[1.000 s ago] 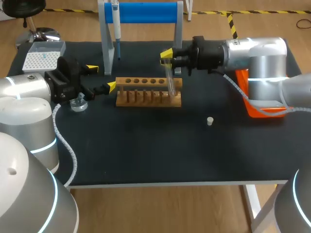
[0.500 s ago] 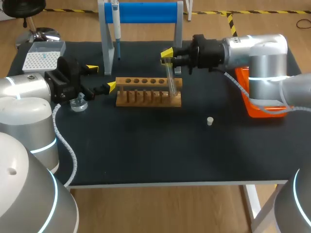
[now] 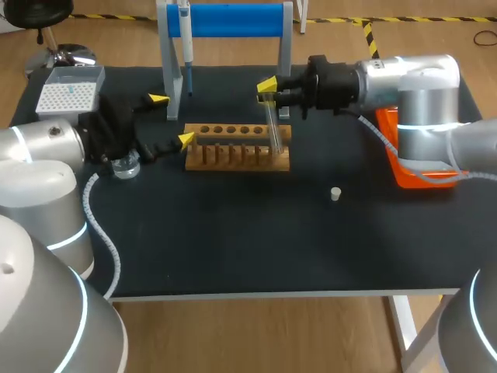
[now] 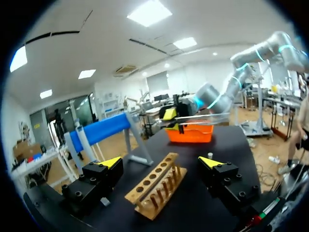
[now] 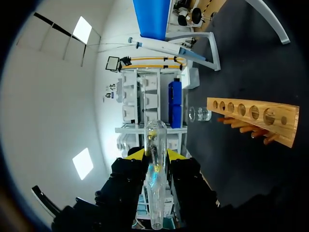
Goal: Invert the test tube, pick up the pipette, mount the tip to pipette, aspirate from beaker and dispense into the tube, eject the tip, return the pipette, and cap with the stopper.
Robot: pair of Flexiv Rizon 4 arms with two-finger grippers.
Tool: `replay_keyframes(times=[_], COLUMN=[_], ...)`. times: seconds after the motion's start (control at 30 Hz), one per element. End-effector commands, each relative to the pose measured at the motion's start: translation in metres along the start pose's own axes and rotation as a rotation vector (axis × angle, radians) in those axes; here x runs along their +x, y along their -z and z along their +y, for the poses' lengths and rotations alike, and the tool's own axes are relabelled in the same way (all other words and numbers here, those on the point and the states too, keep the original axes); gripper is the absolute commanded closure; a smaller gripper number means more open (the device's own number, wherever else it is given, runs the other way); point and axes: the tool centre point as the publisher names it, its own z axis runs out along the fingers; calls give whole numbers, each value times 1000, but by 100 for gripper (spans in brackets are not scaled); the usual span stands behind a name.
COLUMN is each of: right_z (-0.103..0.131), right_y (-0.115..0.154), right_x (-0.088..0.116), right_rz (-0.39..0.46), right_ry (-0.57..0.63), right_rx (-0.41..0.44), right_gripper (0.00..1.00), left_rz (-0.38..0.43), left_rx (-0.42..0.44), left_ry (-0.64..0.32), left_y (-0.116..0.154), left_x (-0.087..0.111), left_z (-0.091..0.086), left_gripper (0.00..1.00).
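Test tube (image 3: 272, 128) clamped between right fingers (image 3: 266, 85), about level, pointing toward robot's base, beside rack (image 3: 237, 148).
Risk: glass strikes rack on turning, slips out; left fingers (image 3: 158, 99) spread wide, empty, rack ahead.

Left arm is held well above the table and level, with the left gripper (image 3: 172, 119) sitting just beside the wooden rack's (image 3: 237, 146) near end, fingers standing wide apart and gripping nothing. Right arm is lying horizontal, with the right gripper (image 3: 268, 92) hovering above the rack's opposite end, both fingers clamping the test tube (image 3: 272, 128).
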Motion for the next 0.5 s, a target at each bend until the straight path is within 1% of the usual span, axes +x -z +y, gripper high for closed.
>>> replay_keyframes(times=[0.03,0.47,0.5], right_z=[0,0,0], right_y=[1,1,1], right_x=[1,1,1], right_rz=[-3,-3,-3], right_ry=[0,0,0], right_rx=[2,2,2], right_gripper=[100,100,100], left_rz=[73,73,59], left_rx=[62,62,92], left_ry=[-142,-142,-209], left_y=[0,0,-2], left_x=[-6,-6,-5], left_z=[6,6,2], left_gripper=[0,0,0])
